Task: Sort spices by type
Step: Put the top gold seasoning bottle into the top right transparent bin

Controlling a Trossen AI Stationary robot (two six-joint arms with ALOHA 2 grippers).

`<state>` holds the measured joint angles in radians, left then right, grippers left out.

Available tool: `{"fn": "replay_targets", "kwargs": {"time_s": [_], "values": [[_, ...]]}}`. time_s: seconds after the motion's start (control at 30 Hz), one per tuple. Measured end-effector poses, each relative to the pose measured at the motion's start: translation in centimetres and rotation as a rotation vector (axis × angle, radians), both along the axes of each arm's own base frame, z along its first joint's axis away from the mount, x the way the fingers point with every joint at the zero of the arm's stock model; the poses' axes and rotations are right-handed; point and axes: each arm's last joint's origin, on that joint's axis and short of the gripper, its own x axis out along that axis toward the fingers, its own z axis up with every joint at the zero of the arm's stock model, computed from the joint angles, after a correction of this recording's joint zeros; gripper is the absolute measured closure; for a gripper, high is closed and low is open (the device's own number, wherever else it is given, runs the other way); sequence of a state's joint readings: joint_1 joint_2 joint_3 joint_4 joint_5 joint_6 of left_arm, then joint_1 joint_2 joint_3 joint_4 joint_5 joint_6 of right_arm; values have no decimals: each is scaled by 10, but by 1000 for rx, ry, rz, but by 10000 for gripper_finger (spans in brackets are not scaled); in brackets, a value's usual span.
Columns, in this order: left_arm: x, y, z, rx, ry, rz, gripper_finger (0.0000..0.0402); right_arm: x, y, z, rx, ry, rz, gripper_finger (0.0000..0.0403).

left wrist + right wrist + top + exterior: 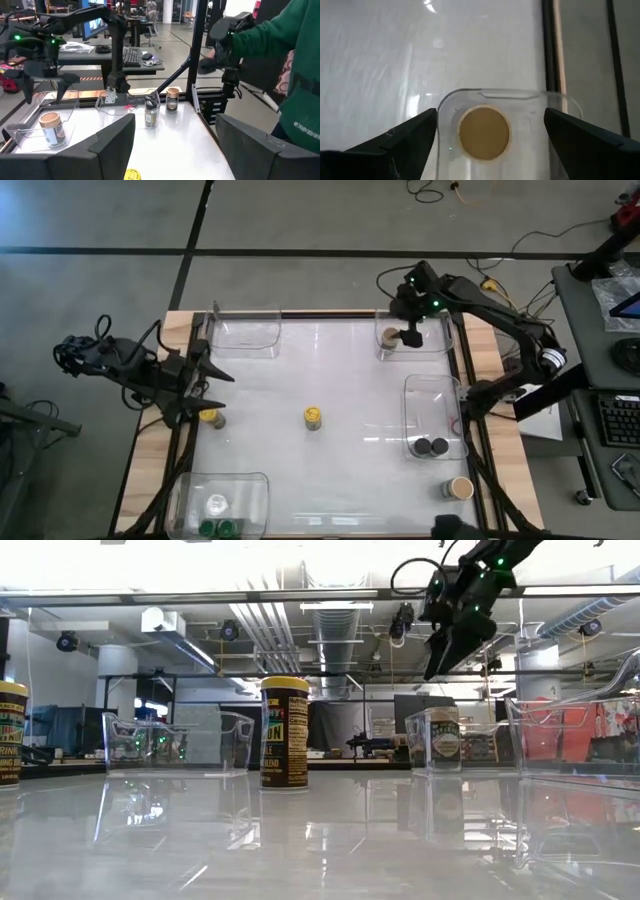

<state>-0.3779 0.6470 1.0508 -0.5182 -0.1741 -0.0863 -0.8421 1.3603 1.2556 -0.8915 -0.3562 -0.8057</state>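
Right pincer (407, 336) hangs above the clear tray (432, 330) at the worktop's far right corner, fingers spread wide, holding nothing. Right wrist view looks straight down on the tan-lid jar (484, 132) standing in that tray, between the two fingers (400, 142) and clear of both. Low view shows this pincer (447, 652) raised well above the tray, not touching it.

Left pincer (207, 389) sits at the left edge, about midway along it, fingers spread, empty. A yellow-lid jar (211, 417) stands well below it on the worktop (330, 380), not touching it.

Second yellow-lid jar (313, 417) stands upright alone near the worktop's middle, well apart from both pincers.

Tray along the right edge (430, 395) holds two black-lid jars (431, 447) side by side at its near end. Another tan-lid jar (460, 488) stands outside that tray, near the near right corner.

Tray at the near left corner (255, 490) holds two green-lid jars (218, 528) and a whitish-topped jar (216, 504); its lid colour is unclear.

Tray at the far left corner (245, 330) has no jars.

A person in a green sleeve (265, 35) stands beyond the worktop's right side, seen in the left wrist view.
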Motion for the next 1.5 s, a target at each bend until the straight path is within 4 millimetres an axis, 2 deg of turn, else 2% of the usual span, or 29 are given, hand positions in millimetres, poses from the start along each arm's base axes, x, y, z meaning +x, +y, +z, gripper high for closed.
{"fn": "replay_targets", "kwargs": {"time_s": [0.17, 0.3, 0.53, 0.77, 0.9, 1.13, 1.5], "values": [[4, -1, -1, 11, 9, 24, 141, -6, -2, 3, 9, 60, -303, 53], [5, 1, -2, 19, 13, 92, 141, -9, -8, -1, 31, 74, -376, 89], [2, 2, -4, 27, 33, 96, 141, -18, -37, -24, 127, 93, -401, 212], [5, 1, -5, 34, 45, 105, 141, -5, -59, -40, 154, 132, -371, 331], [11, -1, -7, 30, 67, 107, 141, 0, -67, -51, 184, 176, -354, 381], [13, -2, -8, 21, 78, 109, 141, 2, -65, -55, 263, 168, -293, 393], [12, -2, -9, 26, 89, 110, 141, 2, -62, -55, 290, 168, -269, 393]]}}
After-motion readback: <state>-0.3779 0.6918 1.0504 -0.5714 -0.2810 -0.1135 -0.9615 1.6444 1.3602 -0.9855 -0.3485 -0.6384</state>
